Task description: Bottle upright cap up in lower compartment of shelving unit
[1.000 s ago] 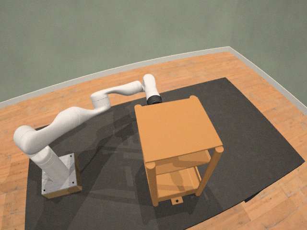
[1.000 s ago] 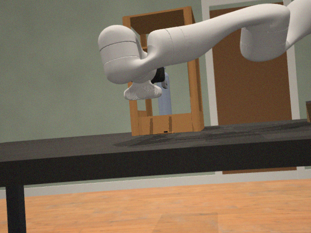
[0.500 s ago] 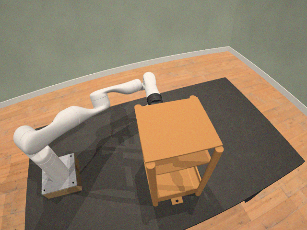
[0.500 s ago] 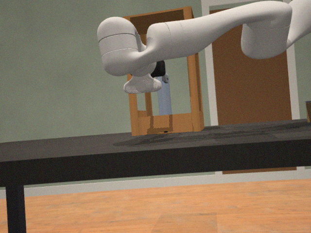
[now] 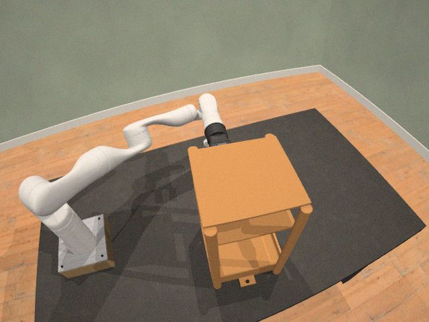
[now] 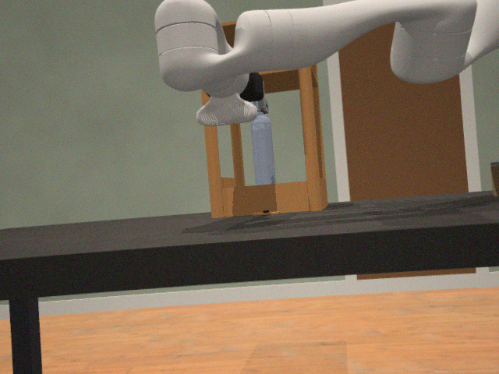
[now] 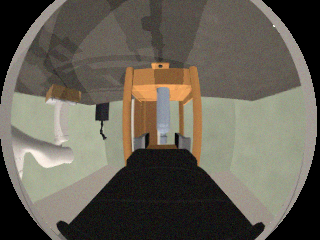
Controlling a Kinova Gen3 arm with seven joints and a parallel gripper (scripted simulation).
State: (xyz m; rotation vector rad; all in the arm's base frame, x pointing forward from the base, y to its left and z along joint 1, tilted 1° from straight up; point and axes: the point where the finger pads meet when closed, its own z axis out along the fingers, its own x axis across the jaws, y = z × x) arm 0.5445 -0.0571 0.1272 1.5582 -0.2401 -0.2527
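The pale blue bottle (image 6: 263, 153) (image 7: 164, 112) stands upright in the lower compartment of the orange shelving unit (image 5: 242, 180) (image 6: 306, 140) (image 7: 128, 114). In the exterior view it shows through the unit's open frame, and its base is hidden behind the closed base. The top view hides it behind the unit's top. My gripper (image 6: 262, 107) (image 7: 161, 138) is open and empty. Its fingers sit at the bottle's cap level, one on each side of the bottle's line, just short of it. Only the gripper's black body (image 5: 216, 135) shows in the top view, behind the unit's far edge.
The unit stands on the dark table (image 5: 346, 194) (image 6: 121, 237). The arm's base block (image 5: 86, 257) sits at the table's left end. The white arm (image 6: 322, 28) stretches across above the table. A small brown object (image 6: 494, 177) shows at the right edge.
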